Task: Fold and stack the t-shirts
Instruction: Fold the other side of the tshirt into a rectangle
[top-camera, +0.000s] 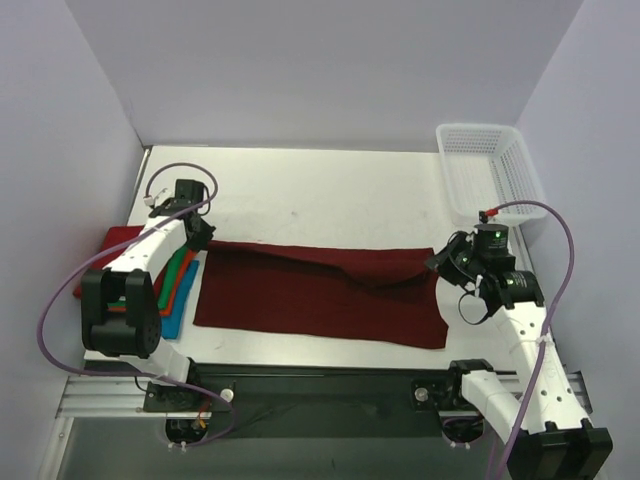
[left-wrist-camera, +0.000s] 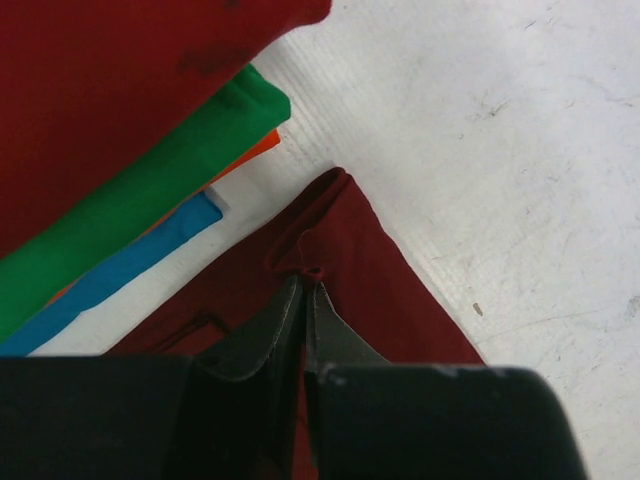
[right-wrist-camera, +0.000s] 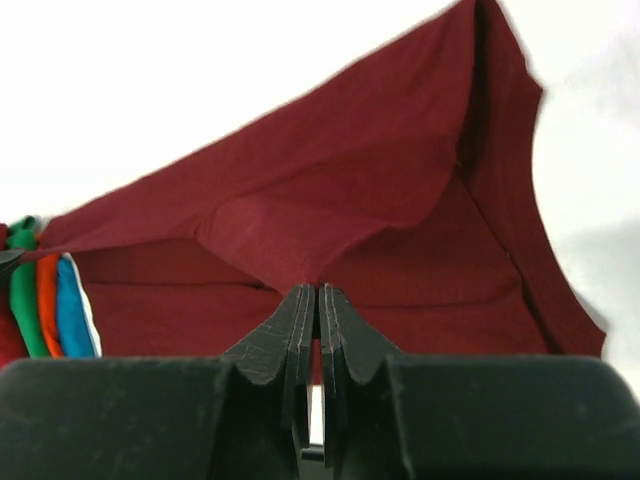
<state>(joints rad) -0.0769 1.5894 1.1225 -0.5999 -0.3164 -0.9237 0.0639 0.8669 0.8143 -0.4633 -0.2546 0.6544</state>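
The dark maroon t-shirt (top-camera: 320, 295) lies spread wide across the table, its far edge folded over towards the middle. My left gripper (top-camera: 203, 240) is shut on the shirt's far left corner (left-wrist-camera: 340, 225), a small pucker of cloth pinched at the tips (left-wrist-camera: 305, 276). My right gripper (top-camera: 440, 262) is shut on the far right corner, and the cloth (right-wrist-camera: 330, 190) rises tent-like from its tips (right-wrist-camera: 318, 290). A pile of folded t-shirts lies at the left edge: bright red (top-camera: 110, 248) (left-wrist-camera: 120, 80), green (left-wrist-camera: 150, 200), orange (left-wrist-camera: 262, 148) and blue (top-camera: 178, 305) (left-wrist-camera: 130, 268).
A white plastic mesh basket (top-camera: 490, 170) stands at the far right corner. White walls close in the table on the left, back and right. Bare white tabletop (top-camera: 320, 195) lies beyond the maroon shirt.
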